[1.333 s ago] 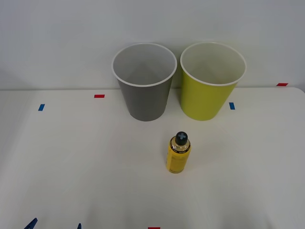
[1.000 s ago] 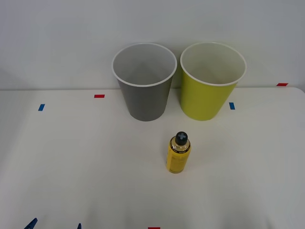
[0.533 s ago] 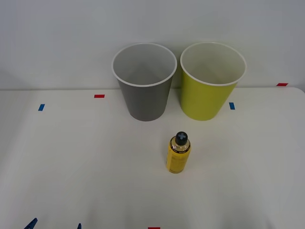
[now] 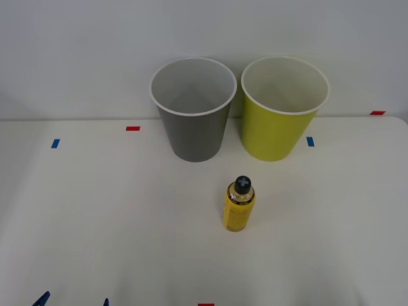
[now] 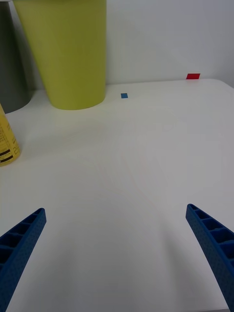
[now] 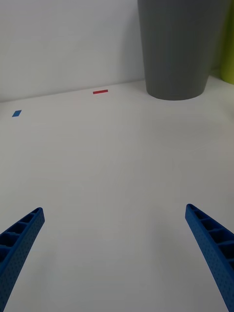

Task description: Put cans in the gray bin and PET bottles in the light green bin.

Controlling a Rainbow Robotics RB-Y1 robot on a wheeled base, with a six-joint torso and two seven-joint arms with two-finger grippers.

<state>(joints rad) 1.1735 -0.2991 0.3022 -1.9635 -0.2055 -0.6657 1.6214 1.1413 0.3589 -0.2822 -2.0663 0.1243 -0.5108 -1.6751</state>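
The yellow bottle-shaped can, with a black cap, stands upright on the white table in front of the two bins. The gray bin (image 4: 193,127) stands at the back, with the light green bin (image 4: 277,131) just to its right. No other can is in view. My left gripper (image 4: 73,301) sits low at the near left edge, open, with nothing between its fingers (image 6: 19,239). My right gripper (image 5: 117,253) is open over bare table, with the can (image 5: 7,141) ahead at one side and the light green bin (image 5: 68,53) beyond it.
Small tape marks lie on the table: red (image 4: 132,128) and blue (image 4: 55,143) at the left, blue (image 4: 310,141) and red (image 4: 377,113) at the right. A pale wall rises right behind the bins.
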